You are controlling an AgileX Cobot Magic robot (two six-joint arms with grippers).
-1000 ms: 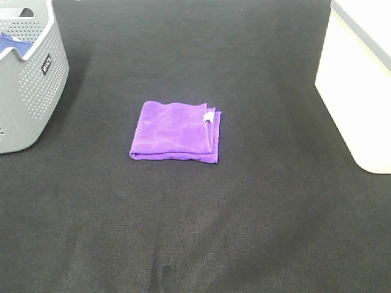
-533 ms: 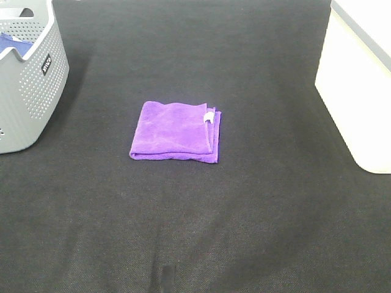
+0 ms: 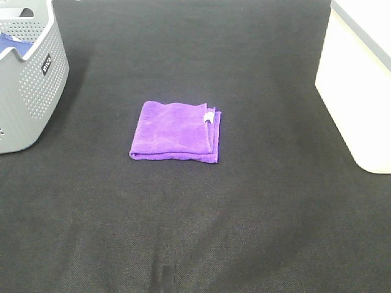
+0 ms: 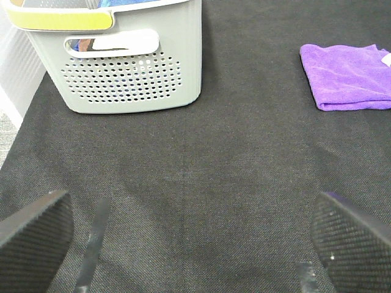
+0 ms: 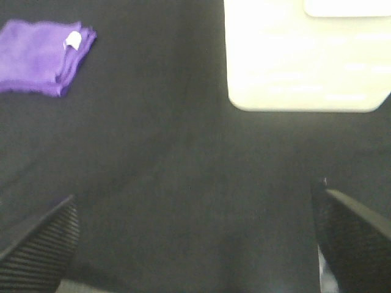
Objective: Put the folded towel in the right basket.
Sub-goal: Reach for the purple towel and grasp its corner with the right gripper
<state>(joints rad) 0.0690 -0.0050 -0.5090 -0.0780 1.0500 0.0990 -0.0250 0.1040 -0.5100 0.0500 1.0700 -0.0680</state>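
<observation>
A purple folded towel (image 3: pixel 176 132) with a small white tag lies flat in the middle of the black table. It also shows in the left wrist view (image 4: pixel 348 75) and the right wrist view (image 5: pixel 43 57). The right basket (image 3: pixel 360 79) is cream white and stands at the right edge; it shows in the right wrist view (image 5: pixel 305 55). My left gripper (image 4: pixel 192 244) is open and empty above bare table, well short of the towel. My right gripper (image 5: pixel 195 238) is open and empty, near the cream basket. Neither arm shows in the high view.
A grey perforated basket (image 3: pixel 27 73) with blue cloth inside stands at the far left, also in the left wrist view (image 4: pixel 131 61). The black table cloth (image 3: pixel 201 232) covers the whole surface.
</observation>
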